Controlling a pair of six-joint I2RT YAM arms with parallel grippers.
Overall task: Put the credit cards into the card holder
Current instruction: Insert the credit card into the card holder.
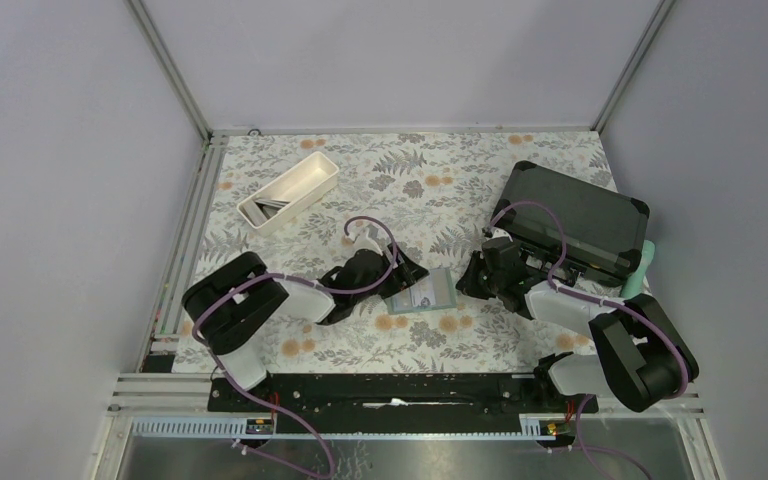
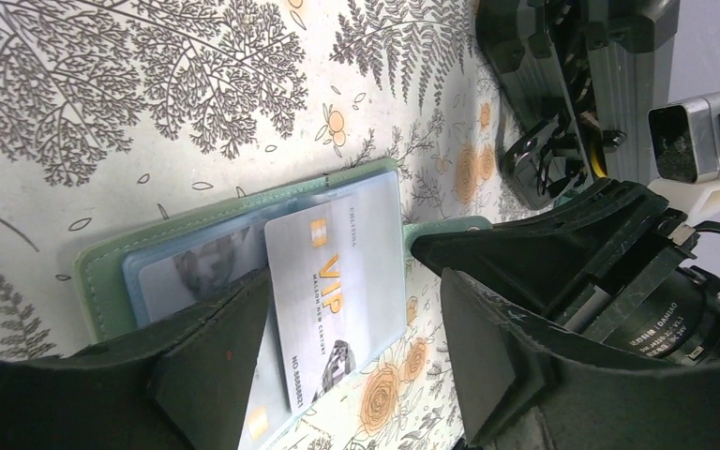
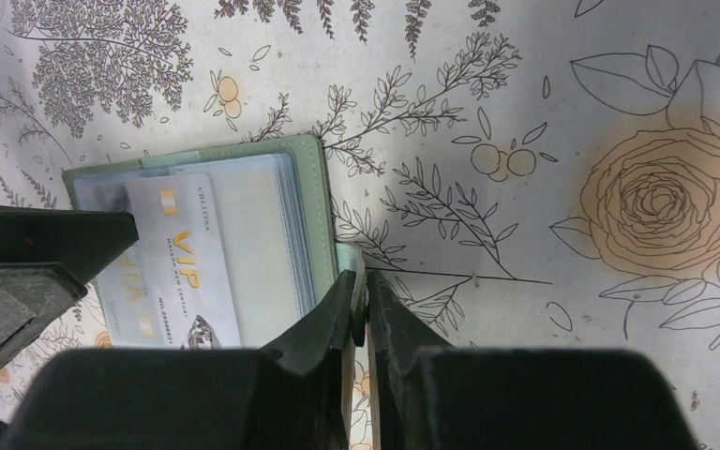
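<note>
The card holder [image 2: 101, 281] lies open on the floral table [image 1: 440, 180] between the arms, with a silver card [image 2: 337, 291] across its pale blue pockets; we cannot tell whether it is fully tucked in. The left gripper [image 1: 407, 270] straddles that card, fingers apart. The right gripper [image 3: 360, 295] has its fingers almost together, apparently pinching the holder's green tab. We judge the task part done: dark credit cards [image 1: 278, 206] wait in the white tray [image 1: 310, 175], overlapping in a pile. The black case [image 1: 575, 215] crowds the right arm.
</note>
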